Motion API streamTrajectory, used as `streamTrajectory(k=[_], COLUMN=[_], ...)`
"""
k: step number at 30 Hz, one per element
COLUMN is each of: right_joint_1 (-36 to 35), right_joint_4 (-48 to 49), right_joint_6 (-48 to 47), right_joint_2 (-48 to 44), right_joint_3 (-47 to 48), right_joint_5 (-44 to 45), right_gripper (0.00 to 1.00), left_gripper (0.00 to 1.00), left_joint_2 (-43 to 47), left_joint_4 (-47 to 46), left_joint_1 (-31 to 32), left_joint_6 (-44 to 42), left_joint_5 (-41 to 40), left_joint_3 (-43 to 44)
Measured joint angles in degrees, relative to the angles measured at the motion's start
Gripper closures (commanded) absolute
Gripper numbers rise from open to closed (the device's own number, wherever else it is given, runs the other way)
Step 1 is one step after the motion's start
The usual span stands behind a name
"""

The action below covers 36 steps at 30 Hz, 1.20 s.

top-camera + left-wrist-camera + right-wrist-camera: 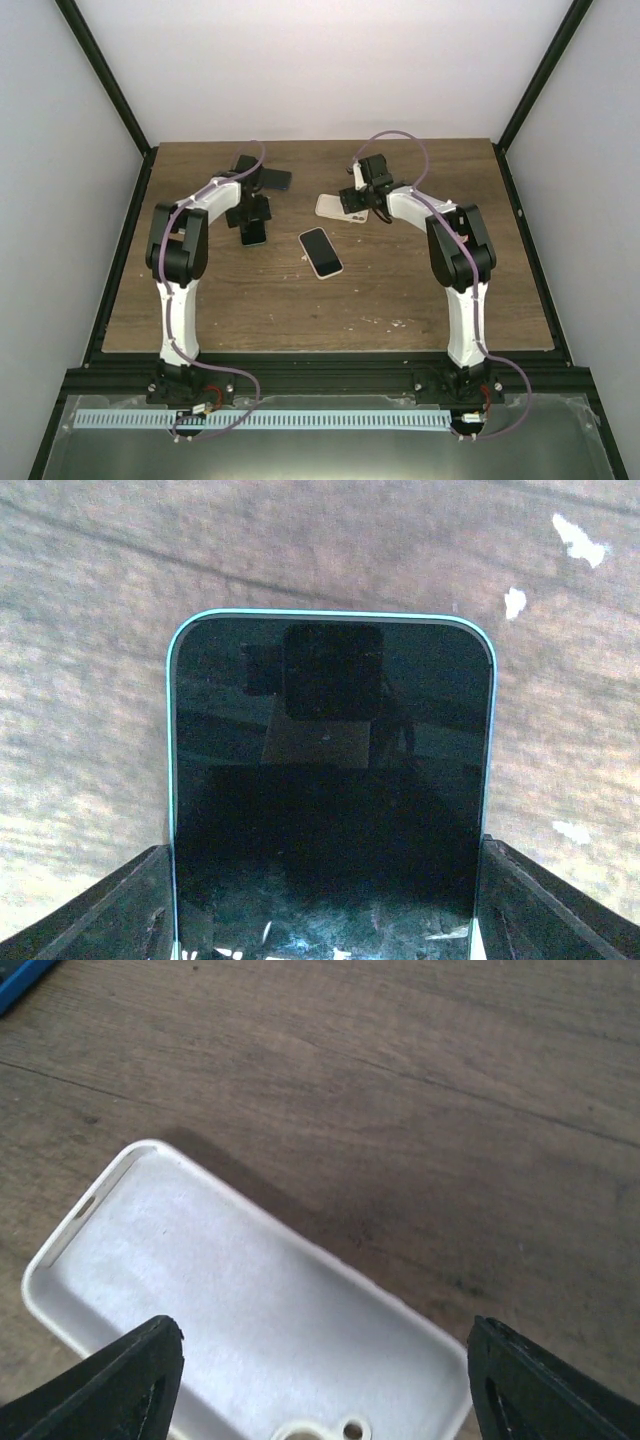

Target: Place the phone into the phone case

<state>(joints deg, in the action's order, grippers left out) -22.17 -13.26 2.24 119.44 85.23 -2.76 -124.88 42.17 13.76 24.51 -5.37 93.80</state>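
The two arms, left (180, 270) and right (460, 268), rise from the near edge of the wooden desk (400, 300) and lean away over it.

Nearest, about mid-desk between the arms, one white-edged phone (320, 252) lies flat with its dark screen up, apart from both grippers.

Just beyond it on the left, the left gripper (252, 222) hangs low over a second phone, a teal-edged phone (330, 780), also flat with its screen up. The jaws are set wide. The two fingers (110, 910) stand right at the phone's long edges, one on each side; whether they press on it I cannot tell. The glass shows only reflections, with nothing on it to read.

A little farther, on the right, the right gripper (358, 200) hangs over the single white phone case (230, 1290), which lies open side up on the desk. Its jaws are also spread wide. The fingers (110, 1380) straddle the case near its camera hole (352, 1428), and I cannot tell whether they touch it. One short wall has a slot (85, 1205). The inside is plain.

Farthest back on the left lies one dark flat slab (272, 179); I cannot tell whether it is a phone or a case.
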Motion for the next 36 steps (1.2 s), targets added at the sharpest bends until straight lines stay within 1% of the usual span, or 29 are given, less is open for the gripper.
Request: streamTrajectory(k=[3, 7, 10, 13, 19, 23, 26, 31, 36], right_joint_1=[-0.02, 0.15, 0.39, 0.7, 1.16, 1.22, 1.25, 1.27, 1.27], right_joint_4=[-0.76, -1.64, -2.21, -2.29, -3.67, -4.24, -4.7, -4.94, -5.92], right_joint_6=[-1.81, -5.79, -8.07, -9.62, -11.8, -13.35, -14.1, -13.97, -12.44], right_joint_2=[2.78, 6.32, 9.01, 10.54, 11.67, 12.44, 12.61, 12.5, 10.14], right_joint_3=[3.19, 7.65, 11.34, 12.61, 12.61, 12.9, 13.29, 13.18, 10.21], right_joint_5=[1.01, 2.38, 2.12, 0.9, -2.69, -4.35, -4.46, -4.11, -3.08], right_gripper=[0.26, 0.38, 0.45, 0.48, 0.49, 0.63, 0.7, 0.86, 0.98], left_gripper=[0.4, 0.43, 0.43, 0.43, 0.43, 0.43, 0.44, 0.44, 0.45], left_joint_2=[1.68, 4.2, 5.92, 7.58, 10.71, 13.62, 15.41, 18.56, 21.94], left_joint_4=[-0.02, -0.39, -0.33, 0.35, 1.18, 1.14, 1.05, 0.92, -0.33], left_joint_1=[-0.02, 0.04, 0.15, 0.24, 0.44, 0.44, 0.48, 0.66, 0.79], left_joint_6=[-0.55, -0.76, -0.87, -1.09, -1.49, -1.6, -1.6, -1.6, -1.25], left_joint_5=[2.36, 6.16, 8.33, 10.16, 13.35, 15.98, 17.86, 19.19, 20.41], left_joint_3=[-2.23, -5.64, -7.87, -9.79, -12.76, -15.78, -17.33, -18.93, -21.81])
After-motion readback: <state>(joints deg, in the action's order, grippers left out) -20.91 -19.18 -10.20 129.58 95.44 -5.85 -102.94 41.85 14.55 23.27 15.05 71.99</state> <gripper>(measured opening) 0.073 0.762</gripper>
